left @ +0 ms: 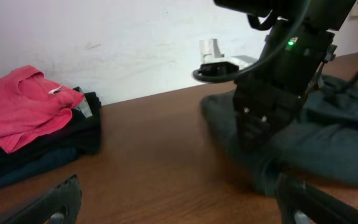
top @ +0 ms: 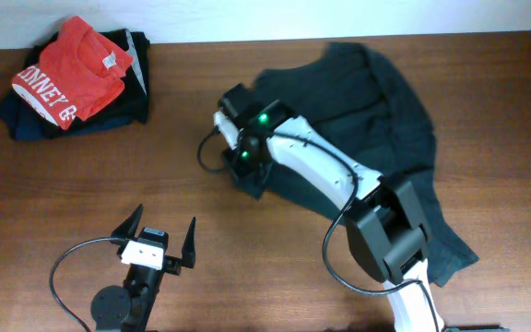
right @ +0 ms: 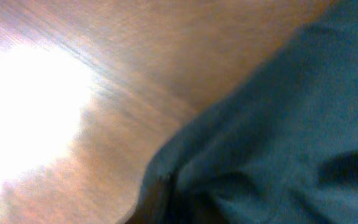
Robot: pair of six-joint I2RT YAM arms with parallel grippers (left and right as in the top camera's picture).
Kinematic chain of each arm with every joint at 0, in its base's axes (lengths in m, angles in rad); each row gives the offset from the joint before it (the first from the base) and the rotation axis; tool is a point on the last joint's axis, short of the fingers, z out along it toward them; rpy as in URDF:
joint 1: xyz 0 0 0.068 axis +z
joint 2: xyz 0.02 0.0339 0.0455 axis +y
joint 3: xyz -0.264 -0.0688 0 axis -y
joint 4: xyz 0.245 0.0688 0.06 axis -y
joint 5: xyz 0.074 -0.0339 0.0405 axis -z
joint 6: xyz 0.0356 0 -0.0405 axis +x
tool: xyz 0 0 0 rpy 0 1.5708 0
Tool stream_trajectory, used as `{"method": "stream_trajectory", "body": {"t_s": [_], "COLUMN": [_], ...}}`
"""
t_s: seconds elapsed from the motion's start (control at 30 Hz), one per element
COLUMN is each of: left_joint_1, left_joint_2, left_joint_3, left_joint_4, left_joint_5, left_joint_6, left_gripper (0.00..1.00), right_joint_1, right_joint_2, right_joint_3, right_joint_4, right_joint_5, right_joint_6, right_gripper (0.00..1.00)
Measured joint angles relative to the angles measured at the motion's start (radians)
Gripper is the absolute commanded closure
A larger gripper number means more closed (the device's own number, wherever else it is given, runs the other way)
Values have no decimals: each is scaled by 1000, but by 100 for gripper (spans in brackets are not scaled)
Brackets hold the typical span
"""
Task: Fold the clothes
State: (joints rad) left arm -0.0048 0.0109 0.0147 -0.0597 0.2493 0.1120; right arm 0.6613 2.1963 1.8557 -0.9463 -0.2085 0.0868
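From above: the dark T-shirt (top: 376, 101) lies rumpled across the upper right of the frame, not yet folded; the right gripper (top: 250, 180) is raised at its left edge near centre, wrist hiding the fingers, so can't tell if they're pinching cloth; the left gripper (top: 166, 218) sits lower left over the table (top: 81, 184), fingers spread wide, holding nothing; a pile (top: 26, 120) with a red shirt (top: 72, 69) on top is upper left, well apart.

Left wrist cam: right gripper moving above the table at the T-shirt's near edge, centre right; the grip itself isn't visible.

Right wrist cam: v. blurred; dark cloth fills lower right, wood upper left; fingers not made out.

To do this well, I'd say: get a firm pinch on the edge before lifting; carry it low & straight across; bring the left gripper in to pin the cloth, else it'll bunch.
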Motion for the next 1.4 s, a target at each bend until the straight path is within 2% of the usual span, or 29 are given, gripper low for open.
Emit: {"method": "stream_trajectory", "body": {"t_s": [0.17, 0.3, 0.4, 0.53, 0.57, 0.7, 0.8, 0.9, 1.0, 1.07, 1.17, 1.27, 1.4], "left_joint_1": [0, 0, 0, 0, 0, 0, 0, 0, 0, 0, 0, 0, 0], "left_joint_2": [0, 0, 0, 0, 0, 0, 0, 0, -1, -1, 0, -1, -1], "left_joint_3": [0, 0, 0, 0, 0, 0, 0, 0, 0, 0, 0, 0, 0], "left_joint_4": [0, 0, 0, 0, 0, 0, 0, 0, 2, 2, 1, 0, 0], "left_joint_5": [0, 0, 0, 0, 0, 0, 0, 0, 0, 0, 0, 0, 0], "left_joint_6": [0, 0, 0, 0, 0, 0, 0, 0, 0, 0, 0, 0, 0], "left_gripper": [1, 1, 1, 1, 1, 1, 1, 1, 1, 1, 1, 1, 1], "right_joint_1": [2, -66, -148, -181, -181, -181, -181, -180, -178, -179, -178, -179, -178], "right_joint_2": [-2, -23, -109, -284, -343, -468, -533, -694, -903, -1032, -1135, -1112, -1008], "right_joint_3": [72, 199, 249, 253, 256, 262, 244, 143, -68, -224, -505, -677, -769], "right_joint_4": [-204, -381, -472, -575, -614, -745, -746, -747, -743, -707, -507, -376, -245], "right_joint_5": [-3, 1, 27, 87, 119, 202, 228, 295, 443, 535, 588, 573, 477], "right_joint_6": [43, 59, 56, 55, 55, 48, 49, 70, 196, 306, 403, 429, 438], "right_gripper": [62, 29, 28, 27, 0, 1, 1, 1, 1, 1, 1, 1, 1]}}
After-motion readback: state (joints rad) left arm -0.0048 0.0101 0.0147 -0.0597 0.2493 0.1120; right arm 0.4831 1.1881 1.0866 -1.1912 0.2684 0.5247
